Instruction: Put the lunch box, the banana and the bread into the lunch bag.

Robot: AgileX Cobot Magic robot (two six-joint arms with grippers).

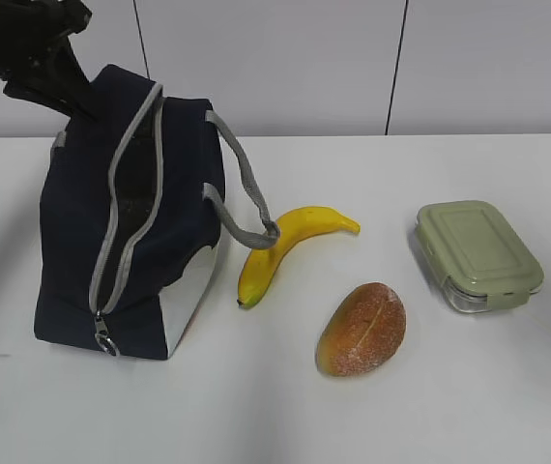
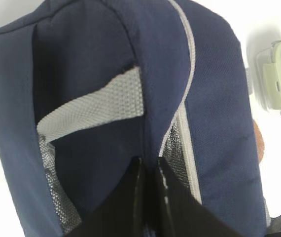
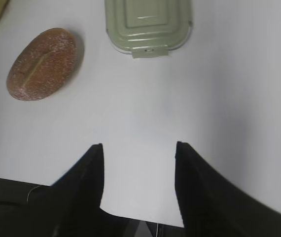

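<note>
On your far left, the left claw (image 2: 149, 168) sits at the top rear edge of the lunch bag (image 1: 130, 222), its fingers pressed together on a fold of the navy fabric beside the grey zipper tape, so it is clamped on the bag. The bag stands on the white counter (image 1: 256, 406) with its zipper parted along the top, the ring pull (image 1: 106, 340) hanging low at the front and the silvery lining showing inside. One grey handle (image 1: 246, 198) droops over the right side and rests against the banana (image 1: 280, 249), which lies just beside the bag with its dark tip toward you. Further right and nearer to you lies the bread (image 1: 362, 329), apart from the banana. Rightmost is the lunch box (image 1: 477, 253), lid on, well apart from the bag. Your right claw (image 3: 138, 190) hangs above bare counter with its fingers spread apart and nothing between them, the bread and lunch box lying ahead of it.
</note>
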